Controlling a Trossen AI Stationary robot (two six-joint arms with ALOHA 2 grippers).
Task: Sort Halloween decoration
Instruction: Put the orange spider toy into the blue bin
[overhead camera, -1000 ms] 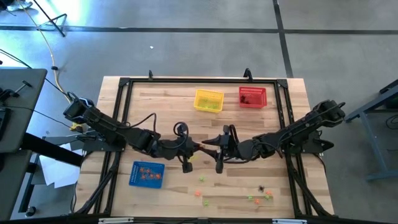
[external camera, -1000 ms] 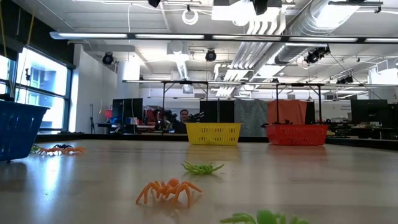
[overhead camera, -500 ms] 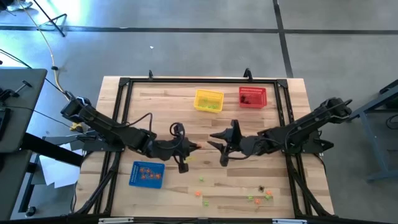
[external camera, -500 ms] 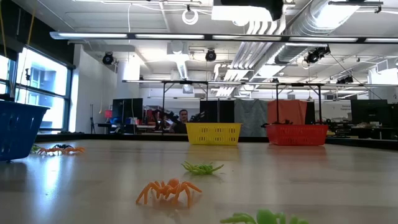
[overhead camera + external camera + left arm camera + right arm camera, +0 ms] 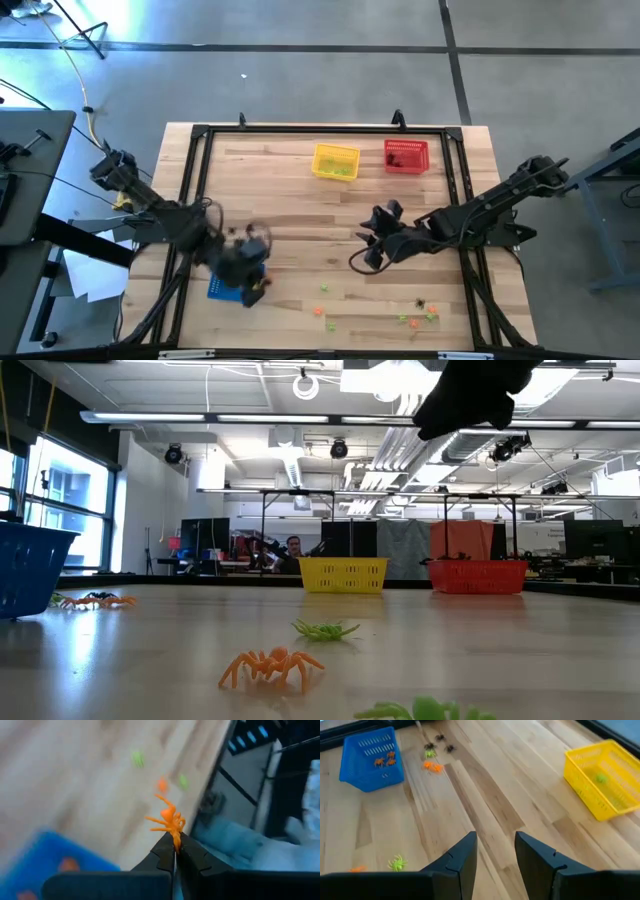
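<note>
- Spiders lie loose at the table's near edge, about 6 o'clock: an orange one [image 5: 270,665], a green one [image 5: 325,629].
- Left gripper [image 5: 175,851], pinching an orange spider [image 5: 169,821], hovers by the blue basket [image 5: 235,281] at 8 o'clock; centre over it before releasing.
- Right gripper [image 5: 494,851] waits open mid-table.
- Yellow basket [image 5: 336,161] and red basket [image 5: 406,155] stand at 12 o'clock.

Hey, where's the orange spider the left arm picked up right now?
The orange spider is pinched in the left gripper, which the high view shows over the blue basket at the table's front left.
</note>
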